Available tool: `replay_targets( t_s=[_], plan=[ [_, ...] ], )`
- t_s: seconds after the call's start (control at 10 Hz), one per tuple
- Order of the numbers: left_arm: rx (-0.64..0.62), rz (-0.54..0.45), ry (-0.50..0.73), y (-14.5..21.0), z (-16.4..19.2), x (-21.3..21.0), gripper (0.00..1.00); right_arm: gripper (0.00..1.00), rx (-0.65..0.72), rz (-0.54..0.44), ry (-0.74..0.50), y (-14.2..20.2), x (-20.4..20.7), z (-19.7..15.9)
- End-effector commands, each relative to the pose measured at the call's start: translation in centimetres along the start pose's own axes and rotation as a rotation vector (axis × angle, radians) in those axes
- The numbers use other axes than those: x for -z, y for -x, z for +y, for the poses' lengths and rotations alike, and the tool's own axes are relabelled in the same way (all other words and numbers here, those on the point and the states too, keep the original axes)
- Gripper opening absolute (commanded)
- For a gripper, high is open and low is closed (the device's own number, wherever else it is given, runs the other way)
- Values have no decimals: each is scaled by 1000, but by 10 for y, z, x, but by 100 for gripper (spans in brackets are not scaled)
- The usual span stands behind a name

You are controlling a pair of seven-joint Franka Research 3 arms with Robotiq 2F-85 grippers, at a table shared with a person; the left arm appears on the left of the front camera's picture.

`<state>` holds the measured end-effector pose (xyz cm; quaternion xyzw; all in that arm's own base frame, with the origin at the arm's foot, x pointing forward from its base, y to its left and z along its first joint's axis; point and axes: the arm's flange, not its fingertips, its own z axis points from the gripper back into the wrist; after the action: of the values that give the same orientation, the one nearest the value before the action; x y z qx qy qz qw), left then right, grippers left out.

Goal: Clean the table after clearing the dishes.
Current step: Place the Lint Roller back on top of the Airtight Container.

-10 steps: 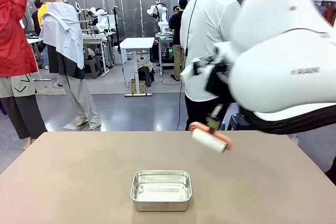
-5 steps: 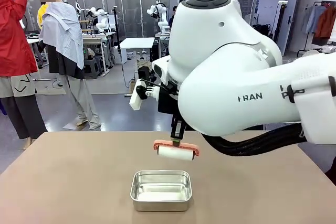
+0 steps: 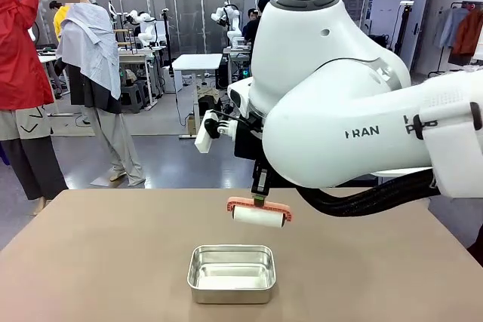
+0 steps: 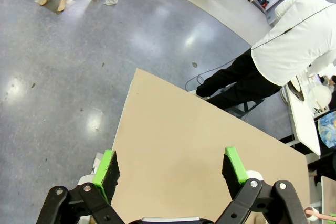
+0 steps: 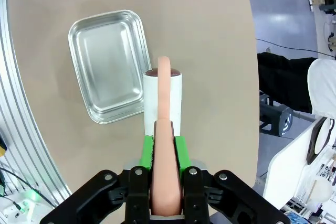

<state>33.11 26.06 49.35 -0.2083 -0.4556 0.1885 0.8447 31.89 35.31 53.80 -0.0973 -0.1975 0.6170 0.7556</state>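
The right arm sweeps in across the front view, big and white, and its gripper (image 3: 259,195) hangs well above the desk (image 3: 98,262) with a lint roller (image 3: 258,216) dangling below it. From the right wrist camera the fingers (image 5: 147,153) are pinching the roller's salmon-pink handle (image 5: 164,129) between the green pads, clamped tight on both sides. The handle runs up toward twelve o'clock in that view and arches over the white roll (image 5: 176,100), which sits just past the fingertips.

At about ten o'clock from the roll in the right wrist view lies a small steel pan (image 5: 107,64), rectangular with rounded corners, its near corner tucked just under the roll's edge as seen from above. In the front view the pan (image 3: 231,273) rests on the desk toward six o'clock from the roller, and the roller hangs clear of it, not touching.

Over on the left wrist camera, the left gripper (image 4: 170,171) has its fingers (image 4: 107,169) spread wide, nothing between them. Beyond them, the brownish desk top (image 4: 178,145) runs off toward four o'clock, grey floor at nine o'clock. A person in a white shirt (image 4: 294,40) and dark trousers stands bent at the far desk edge, around two o'clock in that view.
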Motion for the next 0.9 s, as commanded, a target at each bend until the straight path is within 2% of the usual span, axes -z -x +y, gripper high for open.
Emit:
replay_targets(
  t_s=[0.0,0.3,0.5,0.7,0.8],
  plan=[
    [3,10,7,-2,0,-3,100,20,-63,14,-85,-4,4,-2],
    [3,10,7,-2,0,-3,100,20,-89,21,-243,-27,34,-16],
    [3,10,7,-2,0,-3,100,20,-175,4,-330,-46,59,-24],
    [3,10,7,-2,0,-3,100,20,-235,48,-387,-59,87,-31],
    [3,10,7,-2,0,-3,100,20,-220,79,-402,-63,101,-37]
  ],
)
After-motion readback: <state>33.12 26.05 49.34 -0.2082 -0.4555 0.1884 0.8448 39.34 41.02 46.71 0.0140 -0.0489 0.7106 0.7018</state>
